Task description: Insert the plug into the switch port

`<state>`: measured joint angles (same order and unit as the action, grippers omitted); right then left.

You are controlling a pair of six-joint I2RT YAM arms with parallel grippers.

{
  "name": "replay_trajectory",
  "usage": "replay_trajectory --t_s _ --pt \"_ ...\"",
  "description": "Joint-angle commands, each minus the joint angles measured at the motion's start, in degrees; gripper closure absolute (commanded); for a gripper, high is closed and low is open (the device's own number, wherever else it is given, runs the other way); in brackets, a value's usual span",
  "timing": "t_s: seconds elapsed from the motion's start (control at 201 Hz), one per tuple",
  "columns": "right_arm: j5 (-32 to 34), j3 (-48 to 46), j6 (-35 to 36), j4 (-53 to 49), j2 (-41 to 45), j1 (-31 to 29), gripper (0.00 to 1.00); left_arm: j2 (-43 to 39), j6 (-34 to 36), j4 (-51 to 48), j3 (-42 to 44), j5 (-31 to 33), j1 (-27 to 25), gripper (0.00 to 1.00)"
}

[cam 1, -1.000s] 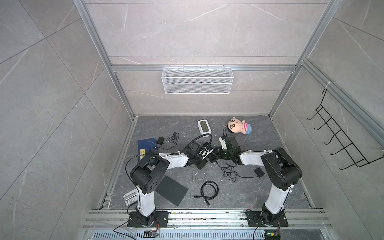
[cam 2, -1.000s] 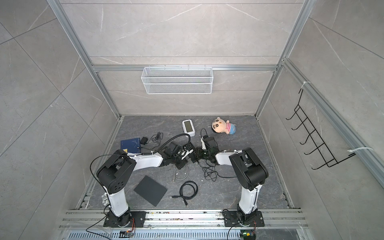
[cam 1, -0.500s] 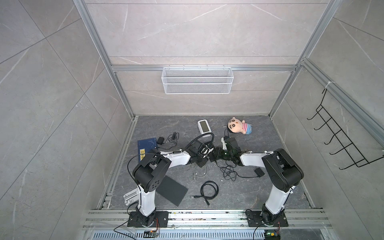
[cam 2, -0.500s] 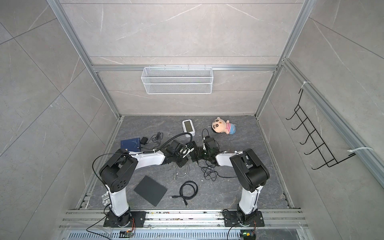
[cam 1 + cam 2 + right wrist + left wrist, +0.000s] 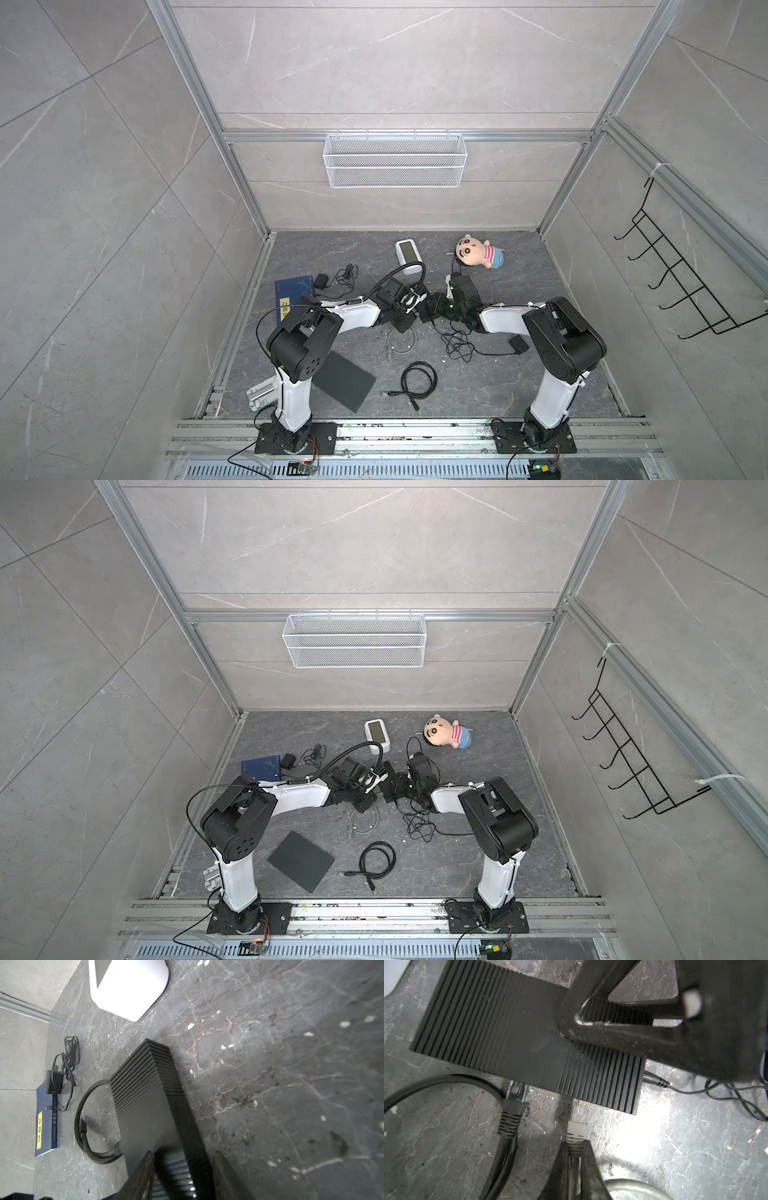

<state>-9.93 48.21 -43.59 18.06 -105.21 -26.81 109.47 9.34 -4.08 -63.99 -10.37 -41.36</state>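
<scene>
At the centre of the floor [image 5: 532, 266], the left gripper [image 5: 575, 1148] pinches the grey-booted, clear-tipped plug [image 5: 578, 1113], its tip at the ribbed black switch [image 5: 508, 1032], which the right gripper [image 5: 182, 1157] clasps.

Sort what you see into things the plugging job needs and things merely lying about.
Job: switch, grey plug, left pincer gripping it, right pincer holding the switch.
Lying about: plush doll, white device, blue book, coiled black cable, dark pad.

The switch [image 5: 517, 1028] is set at the middle of the table [image 5: 519, 386]. Behind it, by the back edge, a device [image 5: 409, 255] is laid, a plush toy [image 5: 478, 253] to its right. A book [image 5: 291, 291] is placed by the left edge, and a pad [image 5: 345, 380] and coiled cable [image 5: 417, 380] near the front edge.
</scene>
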Motion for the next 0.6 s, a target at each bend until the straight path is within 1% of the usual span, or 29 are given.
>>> replay_trajectory --t_s 0.0,0.149,0.259,0.368,0.428,0.473,0.533,0.592 --pt "-10.11 -2.38 -3.97 -6.99 -4.73 -5.07 0.53 -0.37 -1.19 13.79 -5.73 -10.96 -2.14 0.91" --pt "-9.38 -2.33 -2.10 -8.85 -3.56 -5.01 0.52 1.43 1.24 10.36 -6.33 -5.84 -2.03 0.83" --pt "-8.79 -2.75 -1.31 -9.97 -2.59 -3.95 0.51 2.88 2.56 8.33 -6.46 -4.71 -1.79 0.78" --pt "-9.01 -3.03 -0.50 -10.58 -2.30 -2.70 0.51 2.93 2.53 9.25 -4.87 -3.25 -1.17 0.78" --pt "-9.14 -2.94 0.18 -11.09 -2.11 -2.22 0.50 2.55 2.62 10.02 -3.77 -3.45 -0.94 0.84" --pt "-9.05 -2.88 0.69 -11.50 -1.86 -2.01 0.49 2.25 2.63 10.41 -3.18 -3.43 -0.73 0.85" --pt "-8.97 -2.70 1.65 -12.20 -1.59 -1.69 0.47 1.91 2.63 10.49 -2.69 -3.61 -0.39 0.84" --pt "-8.47 -2.52 2.32 -13.02 -1.28 -1.46 0.46 1.48 2.70 10.40 -2.50 -3.60 -0.18 0.79"
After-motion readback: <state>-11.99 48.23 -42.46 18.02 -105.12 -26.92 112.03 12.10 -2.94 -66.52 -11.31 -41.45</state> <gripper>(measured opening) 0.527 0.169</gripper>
